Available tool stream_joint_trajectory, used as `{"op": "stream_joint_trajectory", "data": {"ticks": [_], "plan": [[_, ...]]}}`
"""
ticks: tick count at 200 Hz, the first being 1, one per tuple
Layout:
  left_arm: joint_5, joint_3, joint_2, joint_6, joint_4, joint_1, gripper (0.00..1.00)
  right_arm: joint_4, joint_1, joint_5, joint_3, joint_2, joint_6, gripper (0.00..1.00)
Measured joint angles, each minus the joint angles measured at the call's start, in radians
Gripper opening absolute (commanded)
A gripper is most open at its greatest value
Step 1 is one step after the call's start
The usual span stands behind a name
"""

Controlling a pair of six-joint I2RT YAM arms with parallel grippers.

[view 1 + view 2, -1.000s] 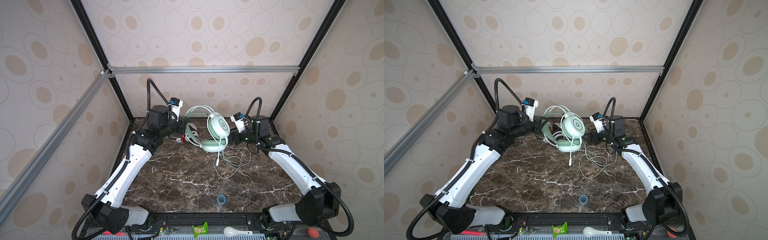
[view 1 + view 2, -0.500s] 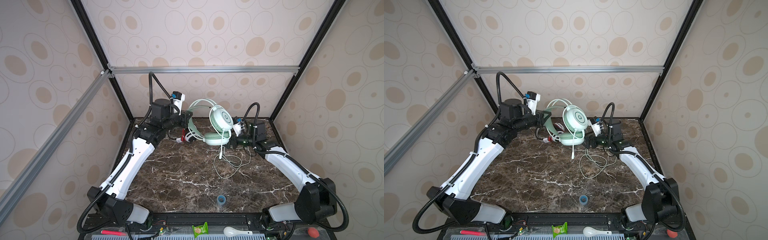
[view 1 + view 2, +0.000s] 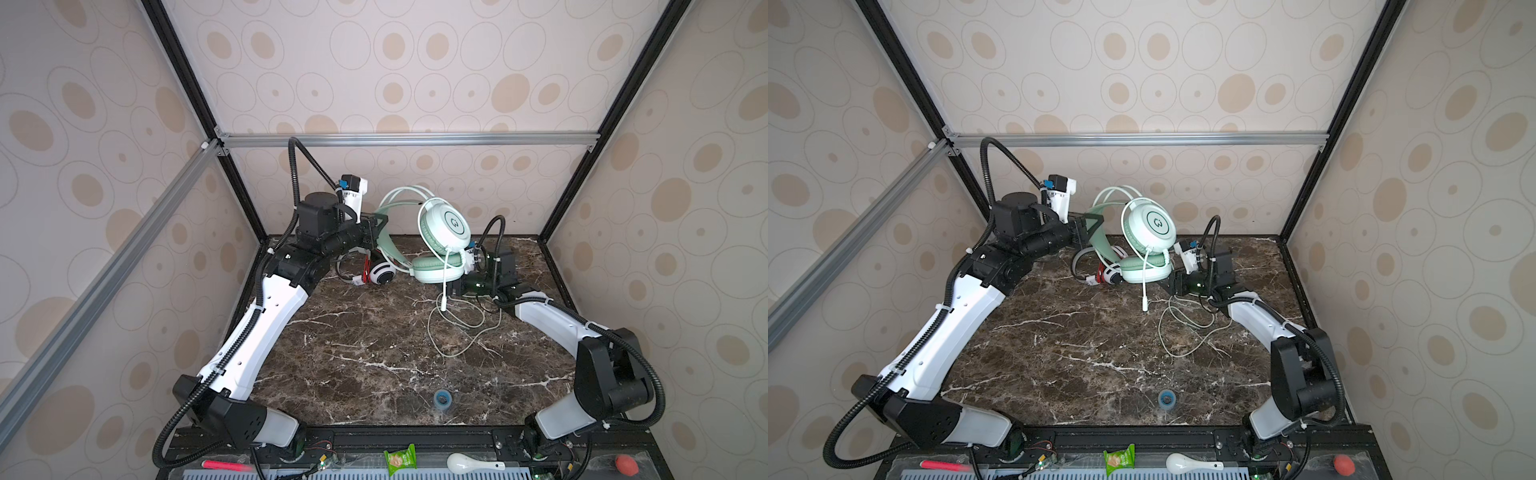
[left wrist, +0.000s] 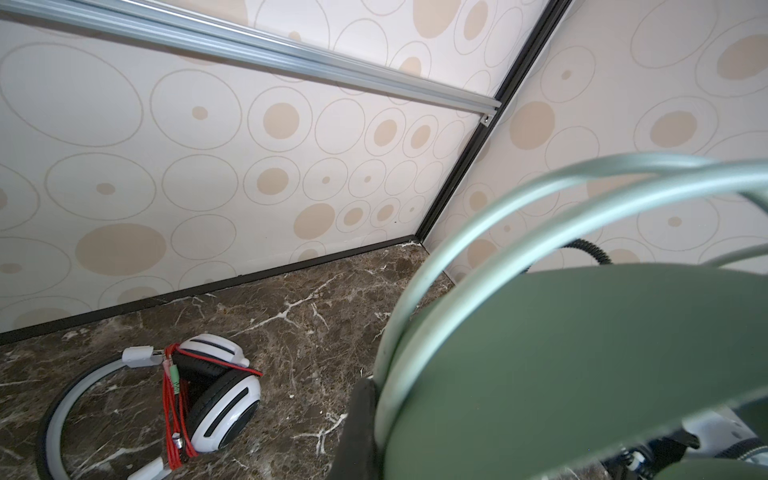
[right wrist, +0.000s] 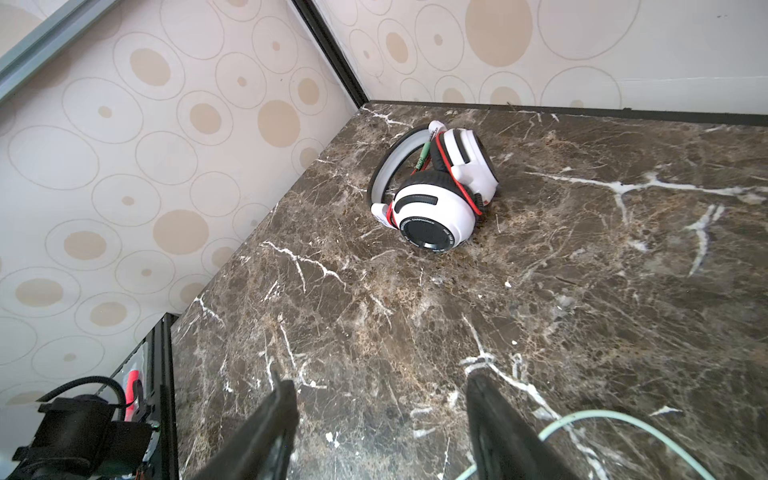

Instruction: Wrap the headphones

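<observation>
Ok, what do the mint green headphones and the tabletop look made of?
Mint green headphones: cup shell looks like smooth hard plastic with a soft sheen; ear pad looks like padded leatherette, unconfirmed. Tabletop: dark brown marble look with white veins, faintly glossy; real stone or printed laminate, cannot tell.

At the back of the table (image 3: 374,365), my L gripper (image 3: 381,226) has the lifted headphones (image 3: 444,224) by the band, clear of the tabletop, lower cup near my R gripper (image 5: 376,399). The other headphones (image 3: 380,273) lie on the table below and just left of that pair. The lifted pair's cord (image 3: 457,332) hangs down and loops on the table in front of my R gripper, w/ a small ring (image 3: 441,398) well apart nr the front edge.
</observation>
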Motion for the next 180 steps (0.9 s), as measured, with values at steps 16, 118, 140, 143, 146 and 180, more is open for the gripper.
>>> {"op": "stream_joint_trajectory", "data": {"ticks": [16,118,140,143,146,180], "plan": [[0.006,-0.002,0.000,-0.023,0.031,0.000,0.00,0.025,0.000,0.003,-0.011,0.014,0.014,0.49],[-0.009,-0.016,0.000,-0.108,0.121,0.006,0.00,-0.003,0.096,0.120,-0.023,0.030,0.018,0.00],[-0.045,-0.029,0.000,-0.125,0.137,0.007,0.00,-0.096,0.164,0.217,-0.013,0.016,-0.047,0.00],[-0.051,-0.031,0.000,-0.129,0.141,0.007,0.00,-0.106,0.172,0.231,-0.013,0.012,-0.054,0.00],[-0.056,-0.032,0.000,-0.130,0.143,0.008,0.00,-0.116,0.181,0.244,-0.013,0.008,-0.060,0.00],[-0.116,-0.050,0.005,-0.199,0.178,0.016,0.00,-0.190,0.266,0.391,-0.021,-0.061,-0.113,0.00]]}}
